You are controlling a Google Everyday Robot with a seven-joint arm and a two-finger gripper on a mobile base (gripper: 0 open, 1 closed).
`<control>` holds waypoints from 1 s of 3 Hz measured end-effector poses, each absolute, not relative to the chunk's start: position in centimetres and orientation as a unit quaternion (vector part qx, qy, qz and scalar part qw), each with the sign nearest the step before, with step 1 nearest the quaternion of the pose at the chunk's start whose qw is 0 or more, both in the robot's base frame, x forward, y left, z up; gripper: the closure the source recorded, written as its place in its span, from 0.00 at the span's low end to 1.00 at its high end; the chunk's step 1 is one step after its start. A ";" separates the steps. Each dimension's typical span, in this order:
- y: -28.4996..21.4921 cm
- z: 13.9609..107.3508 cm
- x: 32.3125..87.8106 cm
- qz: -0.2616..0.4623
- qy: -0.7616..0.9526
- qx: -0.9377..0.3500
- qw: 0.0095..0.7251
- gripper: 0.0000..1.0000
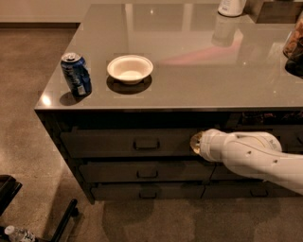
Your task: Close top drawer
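The top drawer (pixel 123 143) is the uppermost of three dark grey-brown fronts under the counter, with a small loop handle (pixel 146 144) at its centre. Its front sits flush with the cabinet face, in line with the two lower fronts. My gripper (pixel 195 142) is at the end of the white arm, pressed against the right part of the drawer front. Only its end face shows.
On the grey counter (pixel 199 75) stand a blue can (pixel 76 74) near the left corner and a white bowl (pixel 129 68) beside it. A white container (pixel 230 6) stands at the far back. A dark base part (pixel 9 189) and a bottle (pixel 16 233) lie on the floor at lower left.
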State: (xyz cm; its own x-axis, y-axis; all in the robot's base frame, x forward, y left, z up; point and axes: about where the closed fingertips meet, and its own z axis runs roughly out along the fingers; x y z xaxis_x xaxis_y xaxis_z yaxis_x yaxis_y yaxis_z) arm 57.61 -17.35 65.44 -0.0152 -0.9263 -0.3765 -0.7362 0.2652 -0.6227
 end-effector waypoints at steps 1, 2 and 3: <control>-17.1 65.0 58.7 -0.129 0.699 -0.595 0.376 1.00; -17.1 65.0 58.7 -0.129 0.699 -0.595 0.376 1.00; -16.9 64.8 57.3 -0.119 0.701 -0.607 0.354 1.00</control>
State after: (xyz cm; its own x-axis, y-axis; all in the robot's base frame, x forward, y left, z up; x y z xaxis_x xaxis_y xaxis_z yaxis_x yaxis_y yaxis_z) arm 57.32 -16.86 64.78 -0.0117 -0.9361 -0.3515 -0.7669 0.2340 -0.5976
